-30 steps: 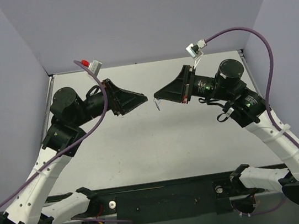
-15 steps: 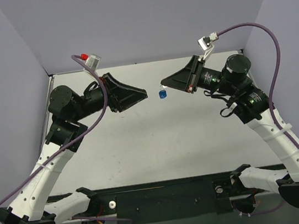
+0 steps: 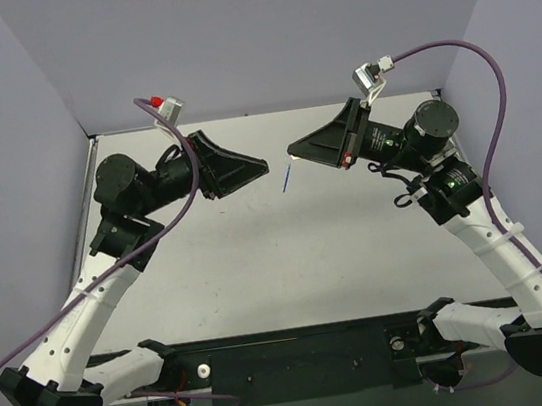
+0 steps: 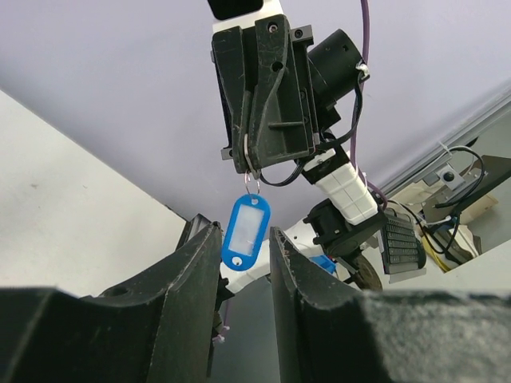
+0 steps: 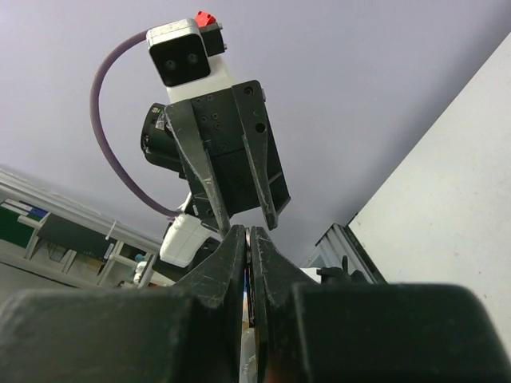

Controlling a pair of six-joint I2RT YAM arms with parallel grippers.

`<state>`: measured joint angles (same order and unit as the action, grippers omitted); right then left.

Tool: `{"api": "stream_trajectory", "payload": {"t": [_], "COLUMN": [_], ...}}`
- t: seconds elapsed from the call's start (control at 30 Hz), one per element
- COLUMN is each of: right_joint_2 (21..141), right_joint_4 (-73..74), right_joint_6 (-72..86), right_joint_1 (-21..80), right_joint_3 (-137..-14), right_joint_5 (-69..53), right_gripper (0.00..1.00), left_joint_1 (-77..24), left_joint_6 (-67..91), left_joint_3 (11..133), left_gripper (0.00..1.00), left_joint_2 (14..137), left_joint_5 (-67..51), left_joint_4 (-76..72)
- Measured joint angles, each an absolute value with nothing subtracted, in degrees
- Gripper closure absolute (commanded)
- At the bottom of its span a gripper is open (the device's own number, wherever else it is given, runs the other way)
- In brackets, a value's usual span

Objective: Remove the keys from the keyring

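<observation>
Thin silver metal keyring (image 4: pixel 251 185) w/ blue plastic tag (image 4: pixel 246 232) hangs from my R claw (image 3: pixel 291 152), pinched tight, above far-mid of grey worktop (image 3: pixel 289 261). I can't make out the keys. L claw (image 3: pixel 264 171) parted, near the tag.

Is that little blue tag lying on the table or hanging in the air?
Hanging in the air. The blue tag dangles straight down from a metal ring pinched in the tips of the right pincer.
</observation>
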<state>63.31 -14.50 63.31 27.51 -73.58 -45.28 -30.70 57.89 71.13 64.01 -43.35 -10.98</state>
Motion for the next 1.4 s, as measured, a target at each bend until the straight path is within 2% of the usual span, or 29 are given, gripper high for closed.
{"api": "stream_trajectory", "payload": {"t": [0.3, 0.7, 0.8, 1.03, 1.4], "right_joint_2": [63.7, 65.1, 65.1, 65.1, 65.1], "right_joint_4": [-16.5, -14.7, -14.7, -12.7, -10.9], "right_joint_6": [64.5, 62.0, 61.7, 59.9, 58.6], "right_joint_1": [29.0, 30.8, 30.8, 30.9, 30.9], "right_joint_3": [-73.5, -73.5, -73.5, -74.3, -75.5], "right_joint_5": [-45.5, -44.7, -44.4, -44.4, -44.4], "right_gripper": [1.0, 1.0, 1.0, 1.0, 1.0], "left_joint_1": [-31.1, -32.8, -32.9, -33.0, -32.9], "left_joint_6": [59.7, 60.4, 60.4, 58.2, 56.1], "left_joint_3": [71.1, 71.1, 71.1, 71.3, 73.2], "left_gripper": [0.62, 0.75, 0.72, 0.57, 0.55], "left_joint_2": [66.4, 68.9, 68.9, 68.5, 67.7], "left_joint_5": [-43.2, -42.2, -42.0, -41.0, -39.2], "left_joint_4": [-14.0, -15.3, -15.2, -12.3, -7.8]}}
